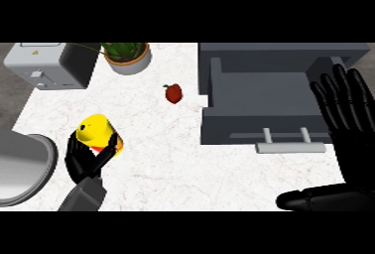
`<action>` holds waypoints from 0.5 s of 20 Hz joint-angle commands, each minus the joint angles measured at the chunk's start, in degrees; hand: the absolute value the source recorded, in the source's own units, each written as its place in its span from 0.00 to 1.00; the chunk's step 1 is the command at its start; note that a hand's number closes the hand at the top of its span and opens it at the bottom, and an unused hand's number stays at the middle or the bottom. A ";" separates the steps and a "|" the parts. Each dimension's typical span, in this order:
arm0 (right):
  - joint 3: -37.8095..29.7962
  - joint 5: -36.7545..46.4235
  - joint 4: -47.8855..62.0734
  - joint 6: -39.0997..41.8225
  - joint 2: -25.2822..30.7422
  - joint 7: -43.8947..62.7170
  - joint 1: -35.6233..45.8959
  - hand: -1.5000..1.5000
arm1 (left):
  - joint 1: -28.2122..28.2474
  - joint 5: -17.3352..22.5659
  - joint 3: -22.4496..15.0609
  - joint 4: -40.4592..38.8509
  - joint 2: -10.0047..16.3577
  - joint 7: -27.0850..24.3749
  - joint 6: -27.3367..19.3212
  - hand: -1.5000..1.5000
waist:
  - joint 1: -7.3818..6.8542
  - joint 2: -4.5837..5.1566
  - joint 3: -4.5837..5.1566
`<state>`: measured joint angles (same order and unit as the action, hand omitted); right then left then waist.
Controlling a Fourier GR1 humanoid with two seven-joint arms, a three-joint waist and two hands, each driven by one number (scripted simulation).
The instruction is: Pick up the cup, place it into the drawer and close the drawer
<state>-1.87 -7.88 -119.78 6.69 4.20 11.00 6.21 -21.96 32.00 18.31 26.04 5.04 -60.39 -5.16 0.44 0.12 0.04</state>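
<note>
A yellow cup (96, 130) lies tilted at the left of the white counter, with a red-orange patch under it. My left hand (84, 159) is curled round its lower part from below. The grey drawer (260, 94) stands pulled open at the upper right, its inside bare, its pale bar handle (290, 147) facing me. My right hand (350, 124) is open with straight fingers up, over the drawer's right side, the thumb at the lower right.
A red strawberry-like fruit (173, 93) lies on the counter left of the drawer. A potted plant (127, 55) and a grey toaster (51, 64) stand at the back left. A sink's rim (40, 163) curves in at the left edge.
</note>
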 commanded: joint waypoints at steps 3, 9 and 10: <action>-2.23 -1.25 2.60 1.02 0.55 -2.89 0.29 0.00 | -1.45 -2.77 -0.93 -3.27 3.19 -5.11 4.07 1.00 | 0.08 0.10 0.01; -1.71 -1.12 1.61 0.87 0.42 -1.86 -0.63 0.00 | 1.14 -10.46 -12.18 1.50 5.47 2.66 18.50 1.00 | -0.27 -0.14 -0.05; -0.32 -0.06 -1.80 0.90 0.45 -0.90 -2.73 0.00 | 1.66 -10.78 -12.22 1.58 4.02 0.63 17.46 1.00 | 0.00 -0.17 -0.02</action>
<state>-2.62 -8.36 -119.71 7.38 4.61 10.08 5.30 -20.99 23.97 9.45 26.44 8.55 -57.92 6.38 0.39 0.04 0.03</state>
